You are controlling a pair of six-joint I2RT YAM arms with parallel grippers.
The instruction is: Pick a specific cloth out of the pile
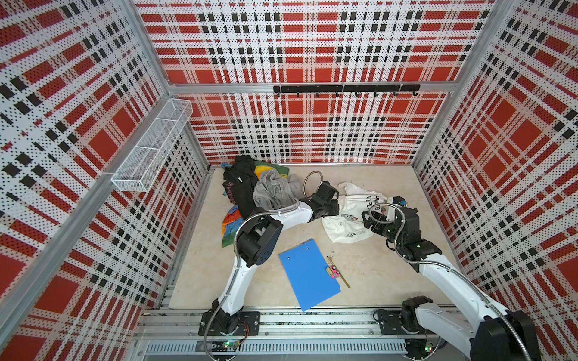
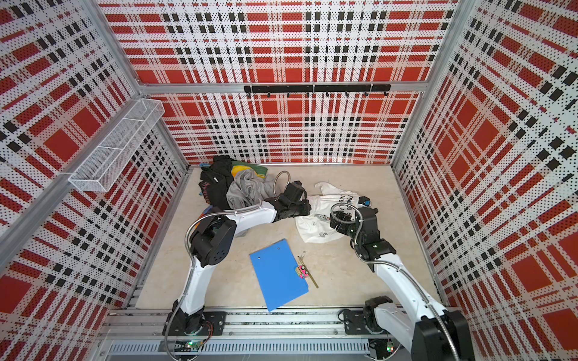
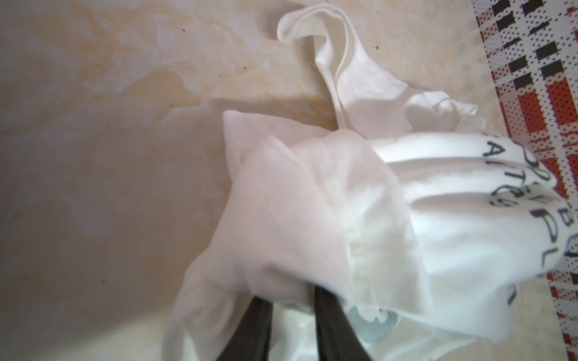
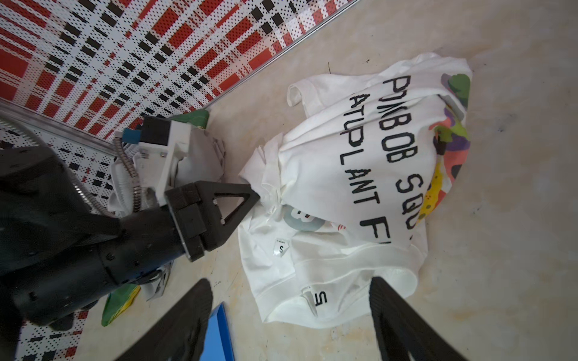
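Cloth [image 1: 350,225] lies at three o'clock from the pile [image 1: 269,190], clear of it. My left gripper [image 3: 292,297] stands slightly parted, a fold over its tips; my right gripper [image 4: 289,281] gapes wide above the hem.

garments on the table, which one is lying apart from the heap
The white T-shirt with black lettering. It lies alone, right of the pile, whereas the grey garment and black garment are heaped together there.
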